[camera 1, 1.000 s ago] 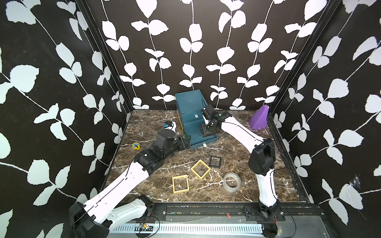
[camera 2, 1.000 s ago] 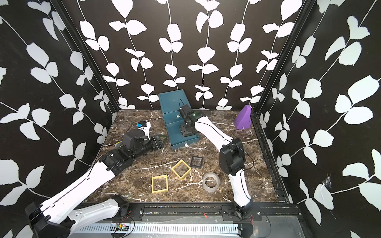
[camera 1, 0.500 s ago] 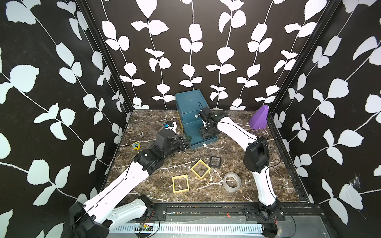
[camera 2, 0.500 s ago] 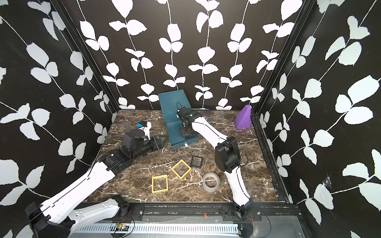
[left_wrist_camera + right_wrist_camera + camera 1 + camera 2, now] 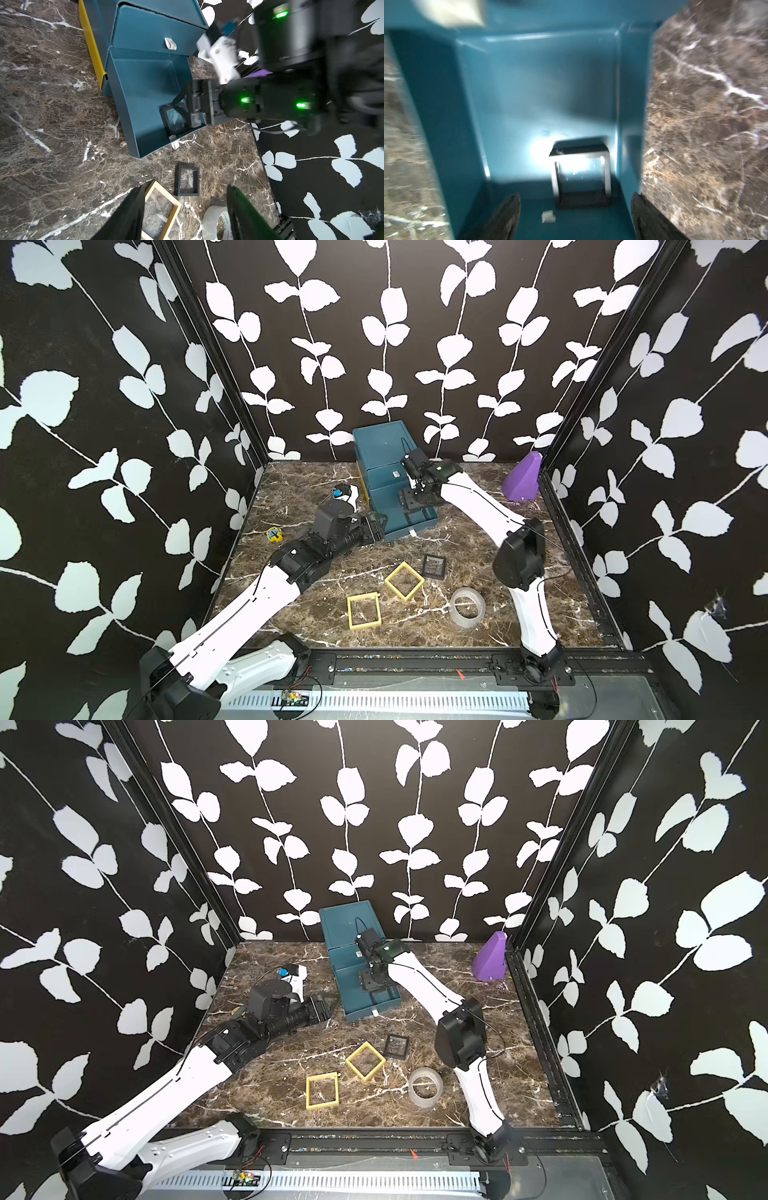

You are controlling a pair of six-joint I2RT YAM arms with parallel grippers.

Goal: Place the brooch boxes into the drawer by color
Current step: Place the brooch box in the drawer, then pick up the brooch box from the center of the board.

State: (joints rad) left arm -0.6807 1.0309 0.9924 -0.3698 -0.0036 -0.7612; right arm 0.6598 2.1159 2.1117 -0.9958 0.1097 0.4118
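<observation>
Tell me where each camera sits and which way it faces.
Top views: high at the front, looking down on the whole table; the left arm and right arm show.
Left wrist: on the left arm, well above the table, facing the open drawer; its own fingers show, plus the right end effector.
Right wrist: above that drawer, looking in; its own fingers show.
Shared: both wrist views show the black box in the drawer.

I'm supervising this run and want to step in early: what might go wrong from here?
1. The right tool hangs open above the open drawer, over the black box lying in its front corner; lowering it might catch the box or a drawer wall.
2. The left tool is held part open, higher than that drawer; a downward swing might shove it.
3. The other black box lies near a yellow box; a wide grasp might disturb both.
</observation>
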